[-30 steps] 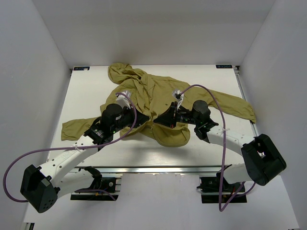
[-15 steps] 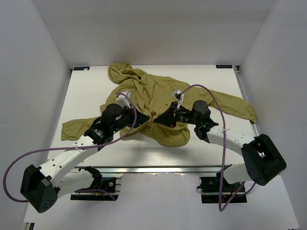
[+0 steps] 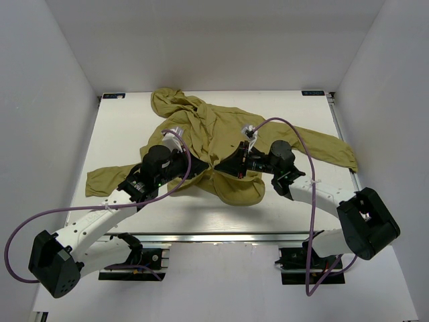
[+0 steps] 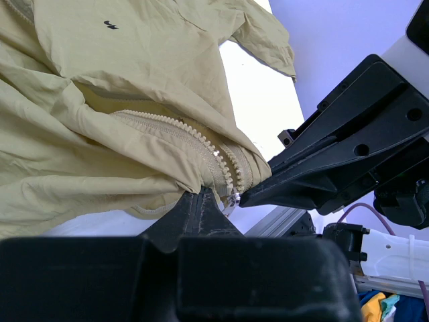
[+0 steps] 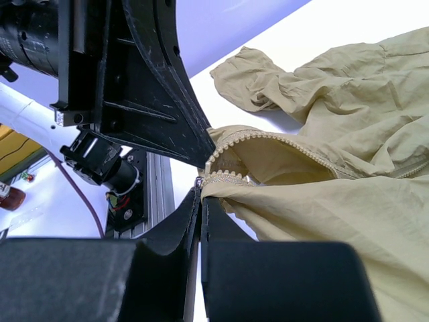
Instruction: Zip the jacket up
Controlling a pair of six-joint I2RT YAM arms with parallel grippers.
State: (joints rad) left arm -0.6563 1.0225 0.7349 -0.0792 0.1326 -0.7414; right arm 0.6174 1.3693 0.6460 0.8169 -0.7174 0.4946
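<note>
Top external view: a wrinkled olive-yellow jacket [image 3: 214,131] is seen spread over the middle of the white worktop [image 3: 127,127]. Its hood is at the far left and its hem toward the near edge, so its long axis runs far to near, with one sleeve stretched left and the other right. A small dark mark [image 4: 110,25] is borne on its front, its cream zipper [image 4: 194,137] lies parted, and the left fingers [image 4: 191,211] are clenched on fabric and the right fingers on the metal pull at the zipper's lower end, tip almost against tip.
</note>
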